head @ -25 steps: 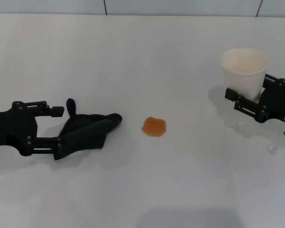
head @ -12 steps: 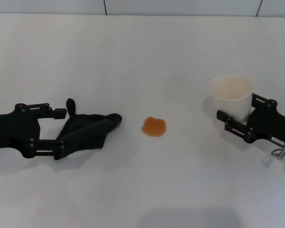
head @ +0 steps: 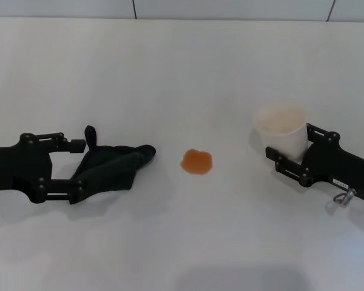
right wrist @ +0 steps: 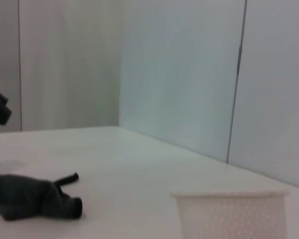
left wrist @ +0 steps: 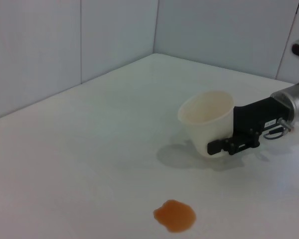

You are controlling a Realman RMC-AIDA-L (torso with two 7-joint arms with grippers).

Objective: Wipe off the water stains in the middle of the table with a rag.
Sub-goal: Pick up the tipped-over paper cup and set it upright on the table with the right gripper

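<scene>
- The bench (head: 188,73) is white, smooth and matt, with only soft shadows on it.
- The water stains (head: 197,161) are one orange-amber, translucent patch of liquid with a faint wet sheen.
- The rag (head: 109,168) is dark cloth, soft, creased and matt.
- The cup (head: 281,128) looks like thin, off-white matt paper or plastic.
- The right gripper (head: 289,163) and left gripper (head: 73,170) are black, matt, hard-looking parts.

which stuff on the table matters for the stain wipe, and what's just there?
Job:
- dark rag, at the left gripper
- orange water stains, mid-table, apart from the rag
- white table

Not the job:
- white cup, upright, held by the right gripper
</scene>
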